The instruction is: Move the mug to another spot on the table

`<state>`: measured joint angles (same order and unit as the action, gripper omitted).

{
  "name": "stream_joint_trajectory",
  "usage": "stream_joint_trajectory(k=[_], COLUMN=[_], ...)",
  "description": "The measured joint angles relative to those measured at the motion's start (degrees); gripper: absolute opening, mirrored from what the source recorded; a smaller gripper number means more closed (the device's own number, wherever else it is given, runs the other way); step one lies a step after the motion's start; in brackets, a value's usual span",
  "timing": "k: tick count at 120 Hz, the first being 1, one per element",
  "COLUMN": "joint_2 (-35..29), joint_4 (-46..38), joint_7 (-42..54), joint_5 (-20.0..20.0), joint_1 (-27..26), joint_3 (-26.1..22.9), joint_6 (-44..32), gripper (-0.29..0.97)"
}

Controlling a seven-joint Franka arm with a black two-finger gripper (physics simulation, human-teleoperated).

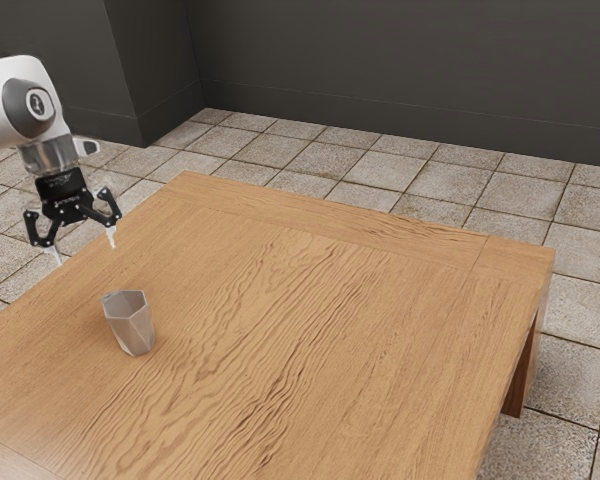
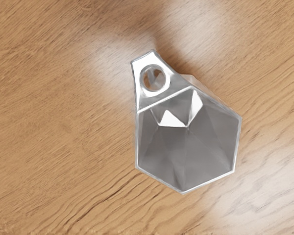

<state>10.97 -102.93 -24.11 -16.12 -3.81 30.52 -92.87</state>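
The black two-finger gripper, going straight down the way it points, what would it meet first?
Probably the grey faceted metal mug, whose open mouth the wrist view looks into. The open gripper hangs above it; depth is unclear, so it might instead land on the wooden table just beside.

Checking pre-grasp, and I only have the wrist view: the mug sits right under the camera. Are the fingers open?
Observer: Yes, the gripper is open, fingers spread wide.
Operator: Touching anything?
Observer: No. It hangs above the mug, apart from it, offset toward the exterior view's upper left.
Operator: Room to relocate?
Observer: The mug stands upright near the table's edge on the exterior view's left. Most of the tabletop lies to the mug's right in that view.
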Motion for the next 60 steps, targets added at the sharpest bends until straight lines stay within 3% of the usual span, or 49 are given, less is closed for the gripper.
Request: stream_joint_trajectory(k=[22,60], joint_2=[0.4,0.07], joint_4=[-5.03,-11.97], joint_7=[-3.44,-7.36], joint_5=[-7.57,-9.08], joint_1=[-0.07,0.01], joint_3=[0.23,2.02], joint_6=[-7.48,-16.95], gripper=[0.68,0.68])
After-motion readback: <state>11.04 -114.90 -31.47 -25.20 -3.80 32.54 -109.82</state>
